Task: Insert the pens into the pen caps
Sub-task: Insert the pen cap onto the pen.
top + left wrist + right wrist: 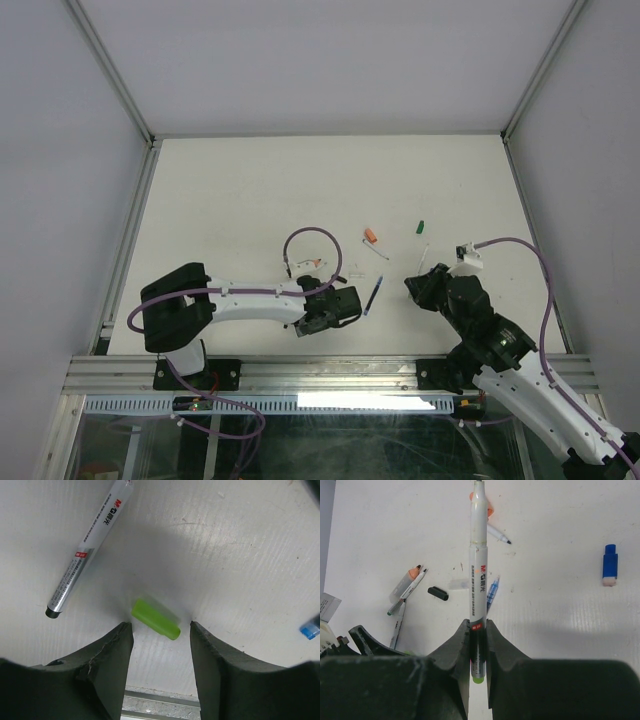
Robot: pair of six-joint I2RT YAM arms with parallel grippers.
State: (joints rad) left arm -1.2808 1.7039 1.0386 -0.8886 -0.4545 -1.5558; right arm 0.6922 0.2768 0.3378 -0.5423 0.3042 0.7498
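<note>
A light green pen cap (pixel 156 618) lies on the white table just ahead of my left gripper (pixel 161 630). That gripper is open, its fingers (pixel 107 665) on either side of the cap without touching it. A grey-barrelled pen (pixel 87 550) with a black end lies to the upper left. My right gripper (pixel 478 630) is shut on a white pen (pixel 479 570) with a light green rear end, which points away from the wrist. In the top view the left gripper (pixel 335 305) is at centre and the right gripper (pixel 415 285) to its right.
A blue cap (pixel 610 565), a black cap (pixel 438 593), an orange cap (pixel 372 237) and a dark green cap (pixel 421 227) lie scattered on the table. A blue pen (pixel 373 296) lies between the grippers. More pens (pixel 412 582) lie left. The metal table edge (pixel 160 700) is near.
</note>
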